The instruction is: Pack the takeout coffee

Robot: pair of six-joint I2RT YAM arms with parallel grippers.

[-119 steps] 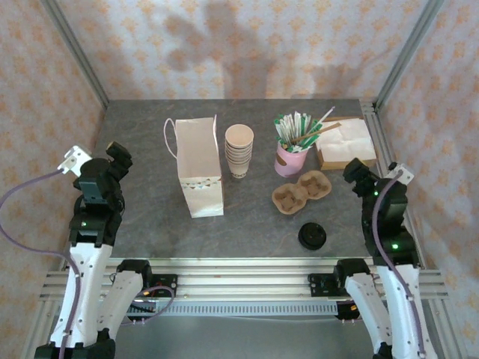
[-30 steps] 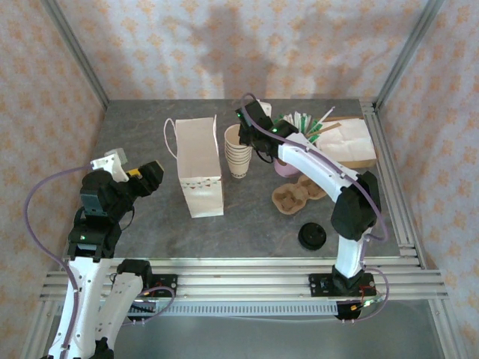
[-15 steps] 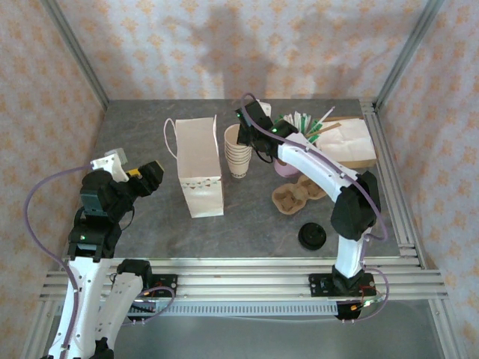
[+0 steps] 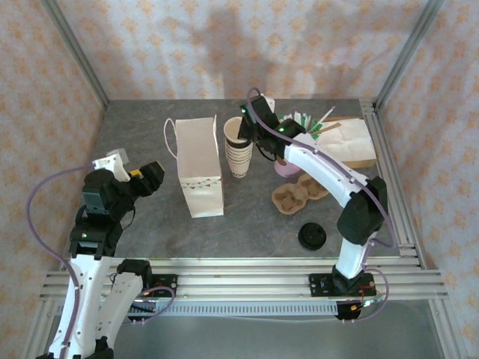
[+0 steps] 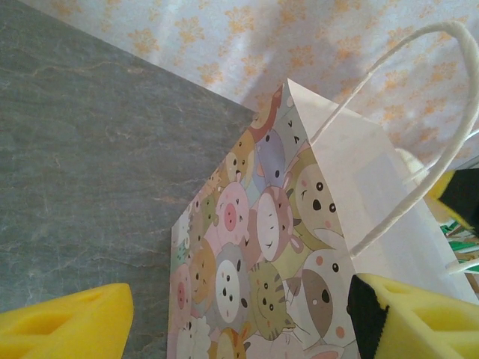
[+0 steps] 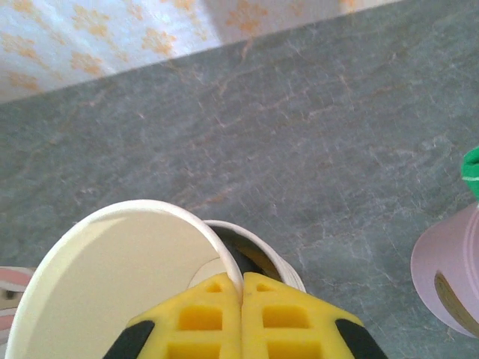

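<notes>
Cup pinched at the stack, bag standing open

Right gripper (image 4: 239,137) reaches across the grey table (image 4: 142,134) to the stack of tan paper cups (image 4: 239,163) and its yellow fingers (image 6: 202,318) are pressed together on the wall of the top cup (image 6: 112,277) – one finger inside the rim, one outside. That cup has no lid on it. In the right wrist view its wide rim sits off-centre from the smaller rim of the cup under it (image 6: 263,250); whether it has cleared the stack I cannot tell.

The white paper bag (image 4: 198,161) stands upright just left of the stack, mouth open, string handles up; its side carries a print of cartoon animals (image 5: 262,239). The left gripper (image 4: 153,176) hovers left of the bag, jaws wide and empty, pointed at the printed side.

A loose black lid (image 4: 311,235) lies near the front edge of the table, well apart from the cups. Between it and the stack rests a tan pulp carrier (image 4: 299,191), and behind that a pink cup (image 4: 290,160) full of sticks – beside a box of napkins (image 4: 346,142)
</notes>
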